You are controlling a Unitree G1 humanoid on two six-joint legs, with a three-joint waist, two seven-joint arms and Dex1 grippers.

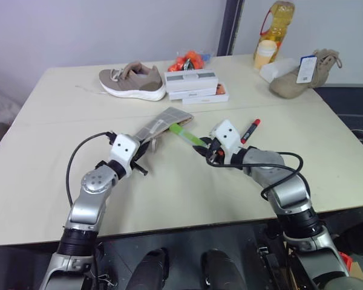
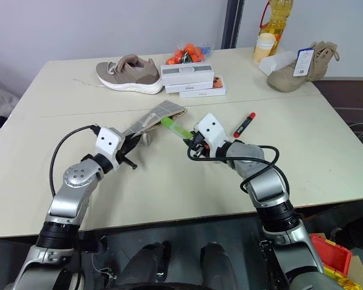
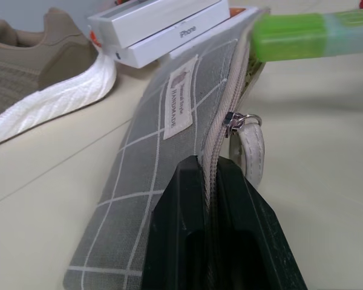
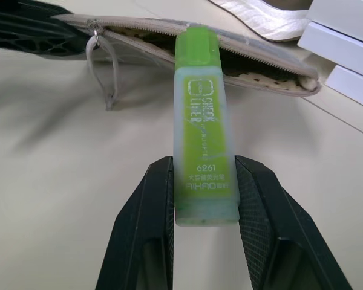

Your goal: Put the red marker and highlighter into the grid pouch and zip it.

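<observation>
Right gripper (image 4: 202,199) clamps the light-green highlighter (image 4: 201,121), pointing far-left into the grid pouch (image 3: 163,157); left gripper (image 3: 212,181) pinches that pouch.

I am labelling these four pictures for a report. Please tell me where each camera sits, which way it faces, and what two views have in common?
Left eye view: head camera, looking forward and down over the table; both arms show.
Right eye view: the same scene from the other eye.
Left wrist view: along the left gripper, shut on the grid pouch.
Right wrist view: along the right gripper, shut on the highlighter, facing the pouch's open zipper.
Both wrist views share the pouch, the highlighter and the white boxes.
</observation>
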